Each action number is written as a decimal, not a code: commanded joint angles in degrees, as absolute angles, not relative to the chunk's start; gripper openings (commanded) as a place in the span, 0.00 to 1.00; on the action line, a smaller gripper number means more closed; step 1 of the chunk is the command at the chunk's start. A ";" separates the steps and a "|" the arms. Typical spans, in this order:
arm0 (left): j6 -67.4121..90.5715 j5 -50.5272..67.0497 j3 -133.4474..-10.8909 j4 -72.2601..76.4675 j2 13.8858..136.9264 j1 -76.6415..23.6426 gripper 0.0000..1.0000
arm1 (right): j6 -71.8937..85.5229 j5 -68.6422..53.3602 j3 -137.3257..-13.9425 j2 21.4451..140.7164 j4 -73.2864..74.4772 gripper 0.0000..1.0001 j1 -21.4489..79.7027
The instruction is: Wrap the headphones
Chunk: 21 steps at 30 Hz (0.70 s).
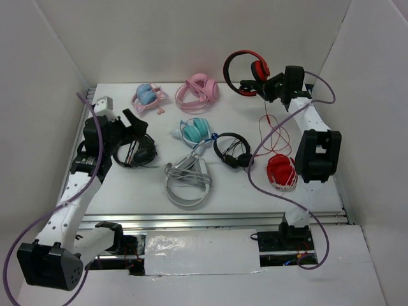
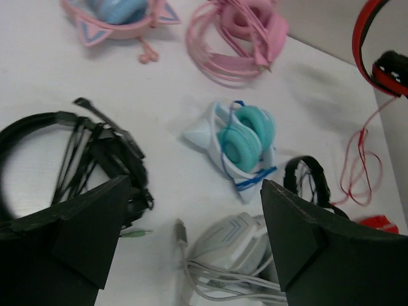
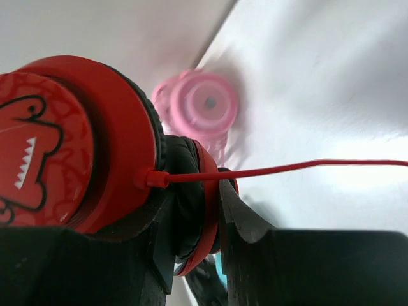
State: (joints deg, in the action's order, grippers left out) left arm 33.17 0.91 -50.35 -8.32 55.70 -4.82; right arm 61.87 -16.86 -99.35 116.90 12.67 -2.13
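Observation:
The headphones [image 1: 245,69], with glossy red cups, black pads and a red-and-black headband, are lifted at the back right of the table. My right gripper [image 1: 262,86] is shut on one ear cup. In the right wrist view the cup [image 3: 76,146] and its black pad sit squeezed between the two fingers of the right gripper [image 3: 194,210]. The thin red cable [image 3: 287,167] leaves the cup and hangs in loose loops to the table [image 1: 271,131]. My left gripper [image 1: 137,131] hovers open over the left side, with nothing between its fingers [image 2: 194,185].
A black headset [image 1: 137,153] lies under the left gripper. Also on the table are teal cat-ear headphones [image 1: 194,131], a pink pair [image 1: 199,89], a pink-and-blue pair [image 1: 148,97], a grey-white headset [image 1: 188,182], a small black on-ear pair [image 1: 233,150] and a compact red pair [image 1: 280,171]. White walls enclose three sides.

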 commanded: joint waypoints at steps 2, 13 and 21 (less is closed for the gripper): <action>29.10 10.19 -58.51 -3.78 60.89 -9.83 0.99 | 52.04 -21.27 -93.00 105.41 9.04 0.00 -0.71; 20.48 9.86 -72.76 -1.84 75.49 -21.69 0.99 | 47.46 -29.00 -74.98 88.88 11.16 0.00 8.17; 18.63 -7.80 -77.52 -5.88 83.05 -31.01 0.94 | 51.06 -27.16 -68.73 83.50 8.88 0.00 12.92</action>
